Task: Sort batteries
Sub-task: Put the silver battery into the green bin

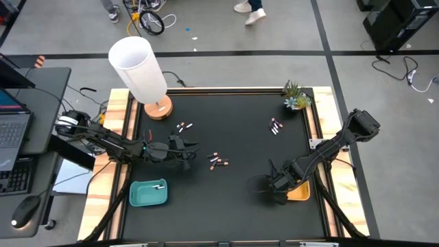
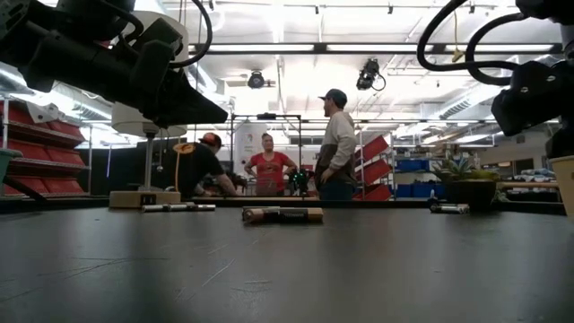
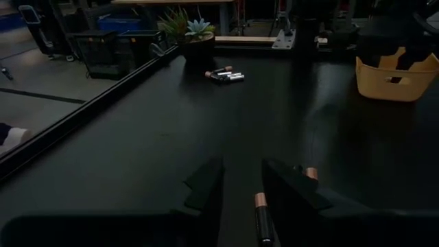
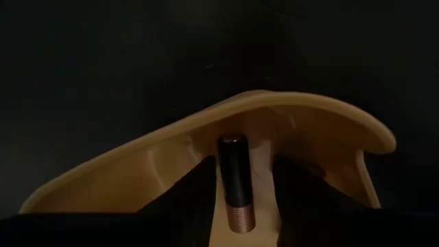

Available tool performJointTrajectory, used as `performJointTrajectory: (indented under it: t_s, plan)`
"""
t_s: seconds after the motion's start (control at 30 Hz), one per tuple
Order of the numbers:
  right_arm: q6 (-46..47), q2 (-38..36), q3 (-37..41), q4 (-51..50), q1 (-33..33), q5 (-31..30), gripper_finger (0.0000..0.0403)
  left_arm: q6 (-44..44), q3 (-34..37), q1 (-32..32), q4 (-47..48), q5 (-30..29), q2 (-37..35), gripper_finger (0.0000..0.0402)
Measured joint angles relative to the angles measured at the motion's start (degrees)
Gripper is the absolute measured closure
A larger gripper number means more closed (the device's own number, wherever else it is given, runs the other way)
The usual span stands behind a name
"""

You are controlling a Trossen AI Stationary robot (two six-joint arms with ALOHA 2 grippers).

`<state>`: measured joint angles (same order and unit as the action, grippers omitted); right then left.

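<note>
At the bottom centre of the right wrist view, a dark battery [image 4: 234,180] with a ribbed copper end is seen upright in the frame between the right gripper's [image 4: 234,206] two dark fingers [image 4: 182,199], which are spread with a gap on each side of it; whether the cylinder is touched by them cannot be told. Behind it, the smooth, matte wall of a tan plastic tray [image 4: 274,120] is curved across the middle of the frame. In the left wrist view, the left gripper's [image 3: 241,189] fingers [image 3: 206,182] are set apart at the bottom centre, and a dark copper-tipped battery [image 3: 262,218] is seen lying on the black table [image 3: 137,137] just inside the finger at the right, nothing being pinched. Another copper end [image 3: 311,173] is seen just beyond that finger. Farther up the frame, a small cluster of batteries [image 3: 223,74] lies before a dark pot holding a spiky green plant [image 3: 188,27]. In the high view, loose batteries are scattered at centre [image 1: 218,161], upper left of centre [image 1: 184,127] and upper right of centre [image 1: 276,126]; a teal tray [image 1: 147,194] holding pale batteries [image 1: 159,186] sits at lower left, and a white cylindrical lamp [image 1: 138,67] on a round wooden base stands at upper left.
</note>
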<state>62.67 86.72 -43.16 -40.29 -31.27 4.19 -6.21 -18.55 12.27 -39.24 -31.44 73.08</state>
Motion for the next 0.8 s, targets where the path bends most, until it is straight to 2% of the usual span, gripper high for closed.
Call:
performJointTrajectory:
  t_s: [0.23, 0.57, 0.8]
  plan:
    - [3.83, -3.11, 0.23, -0.80, 0.02, 0.04, 0.0268, -0.01, 0.00, -0.02, 0.00, 0.00, 0.00, 0.0285]
    - [7.24, -7.76, 0.16, -4.78, -0.08, -0.63, 0.0227, -0.01, 0.00, -0.02, 0.00, 0.00, 0.00, 0.0285]
    - [9.49, -12.19, 0.12, -8.47, -0.09, -0.68, 0.0213, -0.03, 0.00, 0.00, 0.00, 0.00, 0.00, 0.0285]
